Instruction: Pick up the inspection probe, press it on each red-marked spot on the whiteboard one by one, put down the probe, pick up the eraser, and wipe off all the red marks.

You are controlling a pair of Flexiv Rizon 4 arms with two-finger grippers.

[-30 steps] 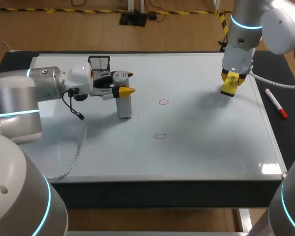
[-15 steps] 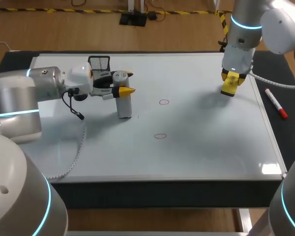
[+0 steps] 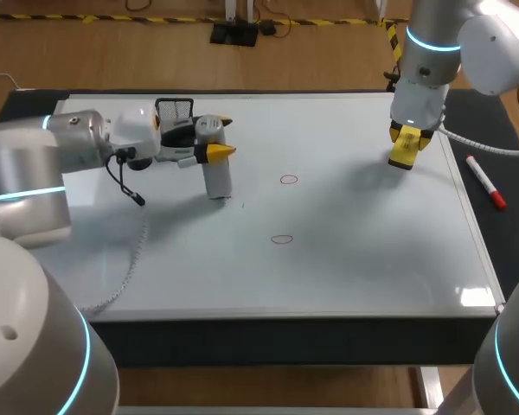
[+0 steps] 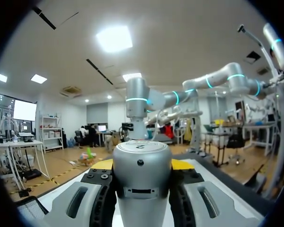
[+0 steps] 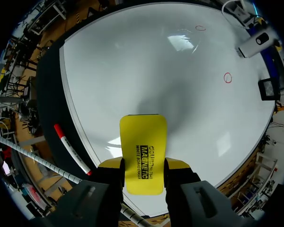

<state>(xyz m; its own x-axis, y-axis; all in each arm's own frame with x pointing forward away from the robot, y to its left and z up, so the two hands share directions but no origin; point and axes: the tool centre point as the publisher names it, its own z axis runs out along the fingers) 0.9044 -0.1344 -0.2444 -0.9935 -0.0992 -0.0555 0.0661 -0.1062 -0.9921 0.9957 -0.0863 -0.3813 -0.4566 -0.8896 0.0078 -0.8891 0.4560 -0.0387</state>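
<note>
Probe (image 3: 216, 177) has risen, clamped by left end effector (image 3: 226, 137).

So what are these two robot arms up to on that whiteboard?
The left gripper grips a silver inspection probe, upright at the left part of the whiteboard. The right gripper holds a yellow eraser near the far right side. Two red marks sit unwiped in the middle; a red marker lies beside the board.

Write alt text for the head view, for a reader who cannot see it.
The left gripper holds a silver probe upright over a whiteboard, to the left of two small red circles. The right gripper holds a yellow eraser near the board's far right corner.
</note>
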